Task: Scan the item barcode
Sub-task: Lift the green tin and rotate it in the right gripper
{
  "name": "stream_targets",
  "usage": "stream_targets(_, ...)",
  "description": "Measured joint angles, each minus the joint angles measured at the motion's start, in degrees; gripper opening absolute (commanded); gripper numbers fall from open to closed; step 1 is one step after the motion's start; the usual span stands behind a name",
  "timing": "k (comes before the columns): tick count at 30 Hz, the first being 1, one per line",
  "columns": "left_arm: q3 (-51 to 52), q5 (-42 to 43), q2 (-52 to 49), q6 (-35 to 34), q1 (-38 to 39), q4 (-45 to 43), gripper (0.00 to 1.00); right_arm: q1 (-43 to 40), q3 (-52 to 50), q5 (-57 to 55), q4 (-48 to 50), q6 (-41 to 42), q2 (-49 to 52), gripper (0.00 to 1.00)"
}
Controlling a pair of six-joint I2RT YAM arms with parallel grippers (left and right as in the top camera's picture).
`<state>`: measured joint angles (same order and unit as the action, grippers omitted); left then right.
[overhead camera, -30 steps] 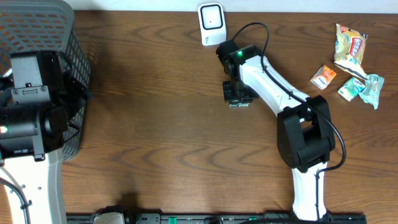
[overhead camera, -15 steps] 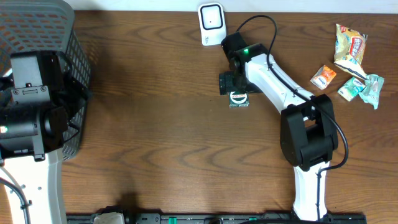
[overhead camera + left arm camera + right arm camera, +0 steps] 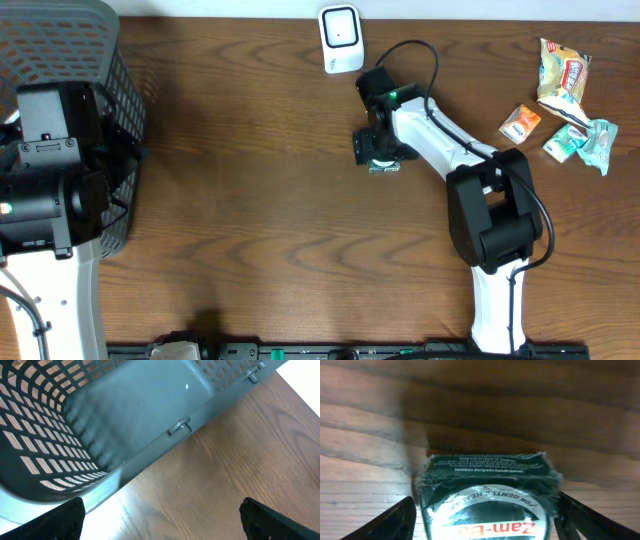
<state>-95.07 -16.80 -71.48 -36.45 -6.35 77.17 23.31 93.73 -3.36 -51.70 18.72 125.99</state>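
Observation:
The item is a dark green Zam-Buk box (image 3: 487, 492) with a round silver label, lying flat on the wooden table (image 3: 250, 200). In the overhead view the box (image 3: 385, 166) peeks out just below my right gripper (image 3: 376, 147). My right gripper (image 3: 486, 506) stands open, one finger on each side of the box and close to its edges. A white barcode scanner (image 3: 340, 38) stands at the far edge, a short way beyond the box. My left gripper (image 3: 162, 520) is wide open and holds nothing, hovering over the table beside the basket.
A grey mesh basket (image 3: 70, 60) fills the far left corner; in the left wrist view its wall (image 3: 125, 415) is right in front of me. Three snack packets (image 3: 563, 70) (image 3: 520, 123) (image 3: 582, 142) lie at the far right.
My right gripper has shifted slightly over the box, which still shows just below it. The box stays on the table. My left arm is still.

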Motion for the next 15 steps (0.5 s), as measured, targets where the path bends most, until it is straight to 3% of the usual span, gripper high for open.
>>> stream_targets(7,0.0,0.0,0.0,0.0,0.0,-0.02,0.97,-0.26,-0.52,2.62,0.11,-0.52,-0.04,0.51)
stream_targets(15,0.0,0.0,0.0,0.0,0.0,-0.02,0.97,-0.94,0.74,13.16,-8.0,0.68,-0.22,0.54)
